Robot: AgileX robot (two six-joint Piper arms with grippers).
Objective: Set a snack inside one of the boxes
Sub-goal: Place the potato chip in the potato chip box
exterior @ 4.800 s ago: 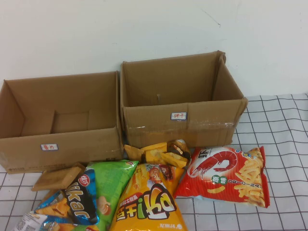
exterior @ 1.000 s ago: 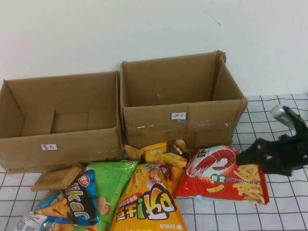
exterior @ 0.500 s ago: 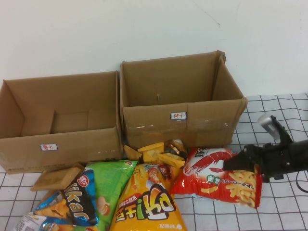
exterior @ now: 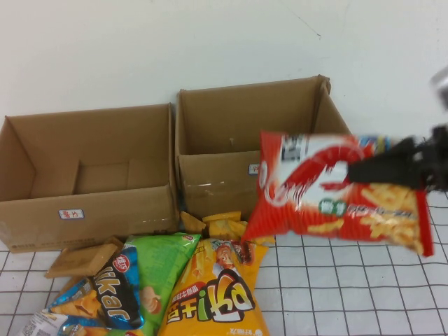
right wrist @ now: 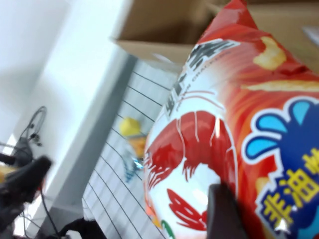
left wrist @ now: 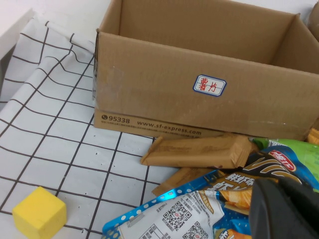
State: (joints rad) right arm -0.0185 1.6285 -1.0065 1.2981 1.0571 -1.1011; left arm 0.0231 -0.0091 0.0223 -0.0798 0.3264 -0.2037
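Your right gripper (exterior: 358,170) is up off the bench at about 3 o'clock in the high view, its dark fingers (exterior: 381,168) clamped on the red shrimp snack bag (exterior: 329,196). The bag hangs clear of the bench (exterior: 350,294), tilted, in front of the taller cardboard box (exterior: 238,133) and covering the right part of that box's front wall. In the right wrist view the bag (right wrist: 219,144) fills most of the picture, with one dark finger (right wrist: 224,214) pressed against its printed face.

The low box (exterior: 91,178) with the red-lettered label (exterior: 71,214) sits at 9 o'clock, well apart from the bag, touching the taller box at its side. In front of the boxes, at 6 to 7 o'clock, lie the orange-yellow bag (exterior: 217,294), the green bag (exterior: 159,269) and a blue and black packet (exterior: 112,290).

Your left gripper (left wrist: 284,209) shows only as a dark edge in the left wrist view, low over the snack pile in front of the low box (left wrist: 199,94); its fingers are closed. A yellow cube (left wrist: 39,216) lies on the bench nearby.
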